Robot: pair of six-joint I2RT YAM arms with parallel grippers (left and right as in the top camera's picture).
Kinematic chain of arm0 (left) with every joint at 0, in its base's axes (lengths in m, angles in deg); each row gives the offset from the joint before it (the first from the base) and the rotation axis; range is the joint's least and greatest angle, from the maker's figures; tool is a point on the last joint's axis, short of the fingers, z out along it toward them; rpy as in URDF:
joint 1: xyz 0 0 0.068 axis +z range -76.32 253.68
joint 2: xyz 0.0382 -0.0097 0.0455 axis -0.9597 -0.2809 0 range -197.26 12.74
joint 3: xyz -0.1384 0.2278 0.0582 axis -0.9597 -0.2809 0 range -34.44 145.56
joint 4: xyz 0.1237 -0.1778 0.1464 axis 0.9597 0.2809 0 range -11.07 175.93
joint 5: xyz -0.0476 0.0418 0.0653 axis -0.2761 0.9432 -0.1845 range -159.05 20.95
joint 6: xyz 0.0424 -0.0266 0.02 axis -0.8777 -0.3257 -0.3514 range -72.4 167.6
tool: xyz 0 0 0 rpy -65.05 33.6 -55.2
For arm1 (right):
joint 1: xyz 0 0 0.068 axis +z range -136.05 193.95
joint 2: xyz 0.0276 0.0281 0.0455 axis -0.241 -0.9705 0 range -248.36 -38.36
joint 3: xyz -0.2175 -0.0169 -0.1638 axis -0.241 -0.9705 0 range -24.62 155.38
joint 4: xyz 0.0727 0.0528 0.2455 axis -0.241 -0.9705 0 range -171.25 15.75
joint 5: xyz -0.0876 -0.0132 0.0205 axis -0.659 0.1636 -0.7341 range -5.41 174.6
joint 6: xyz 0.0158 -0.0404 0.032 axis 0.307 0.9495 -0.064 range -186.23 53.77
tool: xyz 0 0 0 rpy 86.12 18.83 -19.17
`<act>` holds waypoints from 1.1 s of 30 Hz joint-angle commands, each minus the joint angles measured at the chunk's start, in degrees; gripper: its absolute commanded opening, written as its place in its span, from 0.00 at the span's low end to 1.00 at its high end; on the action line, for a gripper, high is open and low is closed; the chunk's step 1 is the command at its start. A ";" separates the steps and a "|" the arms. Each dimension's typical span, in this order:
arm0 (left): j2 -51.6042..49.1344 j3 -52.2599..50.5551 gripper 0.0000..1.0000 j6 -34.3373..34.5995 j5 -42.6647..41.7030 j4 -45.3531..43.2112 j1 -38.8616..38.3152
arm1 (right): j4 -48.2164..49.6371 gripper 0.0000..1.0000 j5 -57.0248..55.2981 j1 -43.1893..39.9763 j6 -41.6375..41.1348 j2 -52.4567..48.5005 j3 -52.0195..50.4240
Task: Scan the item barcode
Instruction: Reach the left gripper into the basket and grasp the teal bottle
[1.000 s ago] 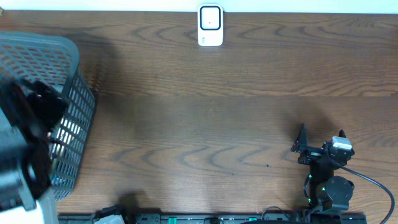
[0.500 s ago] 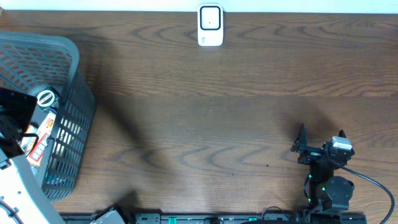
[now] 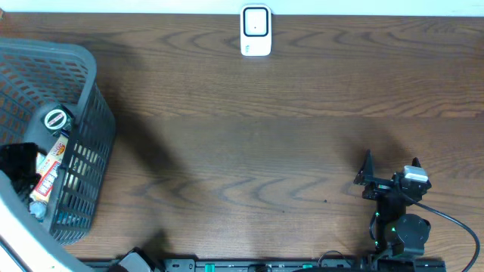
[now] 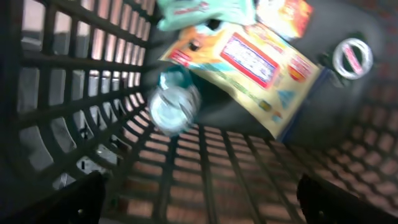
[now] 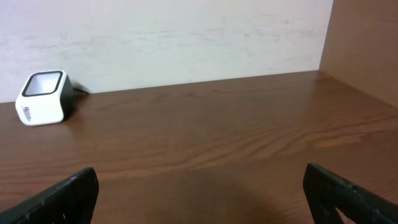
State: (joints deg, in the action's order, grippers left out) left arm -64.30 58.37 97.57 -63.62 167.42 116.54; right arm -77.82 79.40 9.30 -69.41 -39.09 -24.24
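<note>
So the left fingers (image 4: pixel 74 200) and right fingers (image 5: pixel 65 194) are both wide open, holding nothing. Left wrist cam looks right into the one grey basket (image 3: pixel 76 51): one yellow packet (image 4: pixel 249 68), one clear bottle (image 4: pixel 175 107), plus one green pack (image 4: pixel 202 11) overhead doesn't catch. The single white scanner (image 3: pixel 255 32) on the surface (image 3: pixel 302 136) only shows overhead and right-wrist.

basket (image 3: pixel 92 143): far left | scanner (image 3: pixel 255 32): back centre | packet (image 3: pixel 50 165): in basket

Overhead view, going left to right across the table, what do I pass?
grey basket → white scanner → right gripper. The left arm reaches into the basket and overlaps it, so it is left out.
</note>
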 commanded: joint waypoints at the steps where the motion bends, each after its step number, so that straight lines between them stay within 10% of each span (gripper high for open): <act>1: -3.72 0.52 0.98 1.79 0.55 0.87 3.39 | -0.13 0.99 -0.46 -0.17 0.68 0.20 -0.07; 33: -8.72 -20.98 0.98 2.86 0.13 -13.66 6.58 | -0.11 0.99 -0.46 -0.17 0.68 0.20 -0.07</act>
State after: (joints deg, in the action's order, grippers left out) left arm -72.89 39.95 100.13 -63.81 155.20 122.76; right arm -77.82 79.40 9.30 -69.41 -39.09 -24.24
